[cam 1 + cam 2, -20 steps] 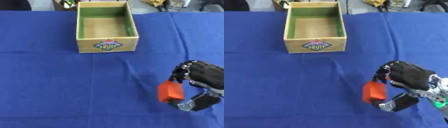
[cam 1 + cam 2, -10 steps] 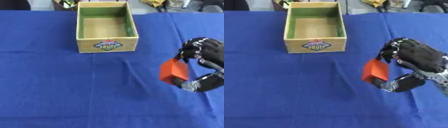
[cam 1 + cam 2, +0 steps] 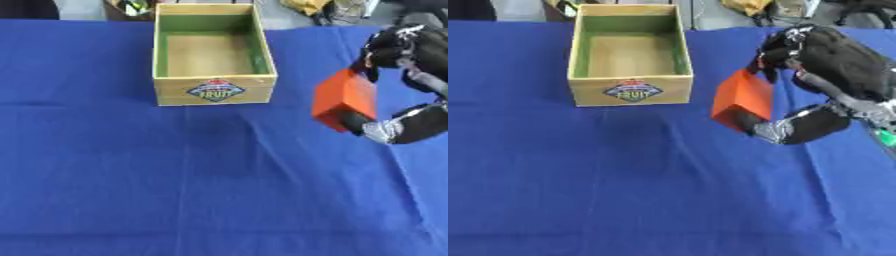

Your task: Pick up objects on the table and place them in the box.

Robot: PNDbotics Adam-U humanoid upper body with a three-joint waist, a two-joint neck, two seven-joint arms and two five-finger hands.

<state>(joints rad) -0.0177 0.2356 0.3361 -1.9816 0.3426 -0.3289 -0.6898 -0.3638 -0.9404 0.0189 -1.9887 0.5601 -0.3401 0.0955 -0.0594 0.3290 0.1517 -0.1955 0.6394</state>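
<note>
My right hand [image 3: 824, 70] holds an orange block [image 3: 742, 99] pinched between its curled fingers above and its thumb below. The block hangs tilted above the blue cloth, to the right of the wooden box [image 3: 213, 89] and a little nearer to me than its front wall. The box is open-topped, green inside, with a fruit label on its front, and nothing shows inside it. My left hand is in no view.
A blue cloth [image 3: 175, 190] covers the whole table. Cluttered items [image 3: 131, 7] lie past the far edge behind the box.
My right hand has lifted the orange block off the cloth and carried it up and away from me, toward the box's right side.
</note>
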